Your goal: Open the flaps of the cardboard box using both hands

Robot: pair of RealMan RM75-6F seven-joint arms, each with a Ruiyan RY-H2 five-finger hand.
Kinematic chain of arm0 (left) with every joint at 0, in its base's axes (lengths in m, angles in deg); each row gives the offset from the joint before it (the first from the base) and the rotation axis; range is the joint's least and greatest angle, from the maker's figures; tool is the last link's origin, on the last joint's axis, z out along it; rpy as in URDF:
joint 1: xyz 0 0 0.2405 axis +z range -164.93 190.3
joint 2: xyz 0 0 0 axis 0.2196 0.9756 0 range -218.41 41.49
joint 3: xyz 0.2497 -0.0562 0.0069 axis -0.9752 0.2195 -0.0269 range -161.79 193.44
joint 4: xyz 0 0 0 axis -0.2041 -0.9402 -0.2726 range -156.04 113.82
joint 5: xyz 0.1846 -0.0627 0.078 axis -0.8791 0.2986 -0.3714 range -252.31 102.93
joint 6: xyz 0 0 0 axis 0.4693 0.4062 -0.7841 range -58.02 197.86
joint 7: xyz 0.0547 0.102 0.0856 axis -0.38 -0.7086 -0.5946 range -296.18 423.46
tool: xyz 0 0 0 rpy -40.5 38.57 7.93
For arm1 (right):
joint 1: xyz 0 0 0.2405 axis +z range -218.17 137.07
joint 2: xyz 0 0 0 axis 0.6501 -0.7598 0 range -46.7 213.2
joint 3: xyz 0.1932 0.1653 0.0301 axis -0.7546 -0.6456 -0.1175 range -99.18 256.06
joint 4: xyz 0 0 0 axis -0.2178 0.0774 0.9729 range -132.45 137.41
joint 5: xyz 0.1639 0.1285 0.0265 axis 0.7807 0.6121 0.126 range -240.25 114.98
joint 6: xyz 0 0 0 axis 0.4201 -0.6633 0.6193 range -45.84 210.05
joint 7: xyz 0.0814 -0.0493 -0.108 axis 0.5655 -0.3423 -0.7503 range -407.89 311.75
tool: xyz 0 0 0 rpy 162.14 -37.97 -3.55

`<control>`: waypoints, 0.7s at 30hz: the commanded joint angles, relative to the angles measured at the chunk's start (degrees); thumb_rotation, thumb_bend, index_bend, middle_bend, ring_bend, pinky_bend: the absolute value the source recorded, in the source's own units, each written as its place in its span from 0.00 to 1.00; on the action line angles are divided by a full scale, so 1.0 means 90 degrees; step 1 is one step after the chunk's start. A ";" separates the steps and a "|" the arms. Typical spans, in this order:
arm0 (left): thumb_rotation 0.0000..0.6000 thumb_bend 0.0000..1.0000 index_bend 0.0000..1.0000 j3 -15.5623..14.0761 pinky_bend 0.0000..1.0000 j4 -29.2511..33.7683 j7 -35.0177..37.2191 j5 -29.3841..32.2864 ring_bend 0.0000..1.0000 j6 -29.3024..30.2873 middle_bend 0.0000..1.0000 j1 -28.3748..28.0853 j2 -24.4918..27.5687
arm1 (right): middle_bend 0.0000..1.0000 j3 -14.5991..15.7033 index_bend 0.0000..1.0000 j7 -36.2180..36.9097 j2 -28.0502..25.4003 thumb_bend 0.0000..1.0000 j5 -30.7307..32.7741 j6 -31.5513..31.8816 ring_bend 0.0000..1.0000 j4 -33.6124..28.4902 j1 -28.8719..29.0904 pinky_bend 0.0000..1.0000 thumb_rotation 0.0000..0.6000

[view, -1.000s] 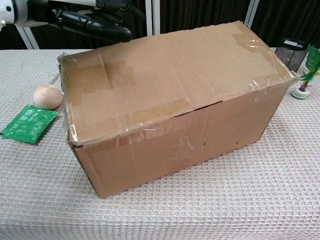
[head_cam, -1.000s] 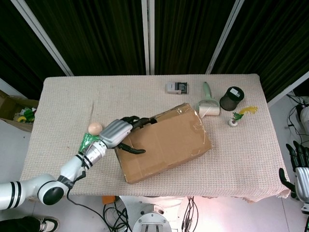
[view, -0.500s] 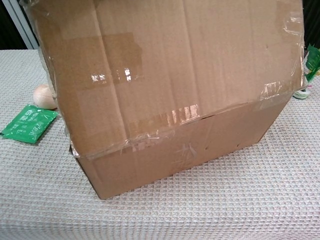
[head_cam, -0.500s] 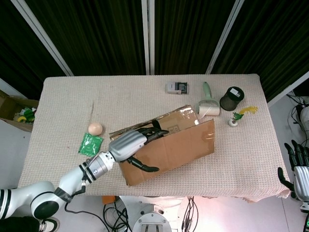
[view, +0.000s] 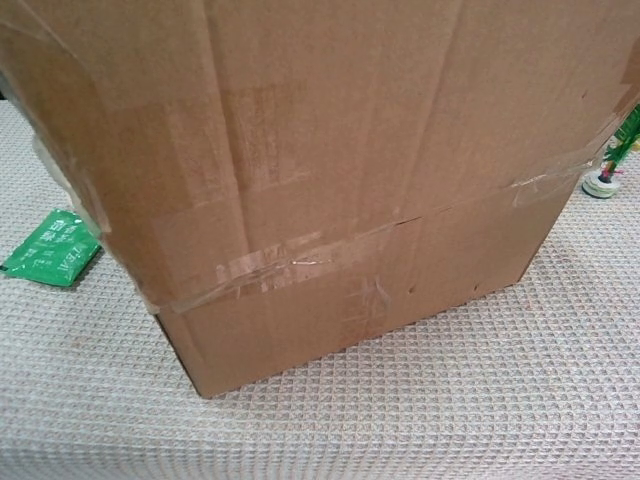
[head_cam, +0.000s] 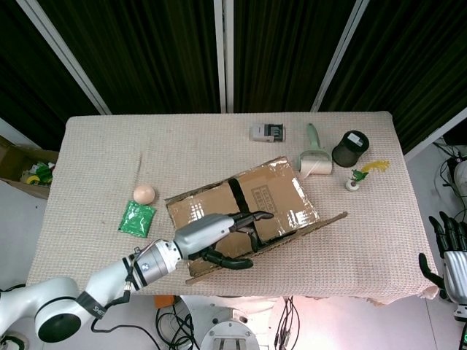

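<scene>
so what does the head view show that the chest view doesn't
Only the head view shows the open left hand pushing the raised near flap, the box's inner flaps, the right hand open off the table's right edge, the round wooden ball, white lint roller, black mesh cup and small grey device.

Only the chest view shows the box's front wall and its clear tape seam close up.

Both show the brown cardboard box, the green sachet, the small green-and-yellow toy and the beige woven tablecloth.

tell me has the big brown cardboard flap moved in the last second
Yes. The brown cardboard flap swung up and toward the table's near edge, away from the green packet, pushed by the left hand.
</scene>
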 commanded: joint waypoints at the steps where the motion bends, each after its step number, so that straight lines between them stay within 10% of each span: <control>1: 0.11 0.00 0.01 0.0228 0.18 0.0115 0.0781 -0.0011 0.10 -0.0465 0.44 0.0051 0.0143 | 0.00 -0.0001 0.00 0.0007 0.0009 0.39 0.0007 -0.0012 0.00 0.0008 0.0006 0.00 1.00; 11: 0.07 0.00 0.00 0.0443 0.18 -0.0406 0.1581 -0.0349 0.10 -0.0716 0.41 0.0185 0.0094 | 0.00 0.0001 0.00 0.0021 0.0033 0.39 0.0023 -0.0019 0.00 0.0044 0.0006 0.00 1.00; 17: 0.25 0.08 0.11 -0.0067 0.18 -0.1097 -0.0133 -0.1125 0.10 0.0199 0.36 0.0191 -0.0291 | 0.00 -0.0008 0.00 0.0029 0.0036 0.39 0.0048 -0.0039 0.00 0.0061 0.0013 0.00 1.00; 21: 0.19 0.12 0.18 -0.0407 0.18 -0.1664 -0.1850 -0.1921 0.10 0.0980 0.36 0.0141 -0.0788 | 0.00 -0.0010 0.00 -0.0022 0.0046 0.39 0.0048 -0.0061 0.00 0.0046 0.0029 0.00 1.00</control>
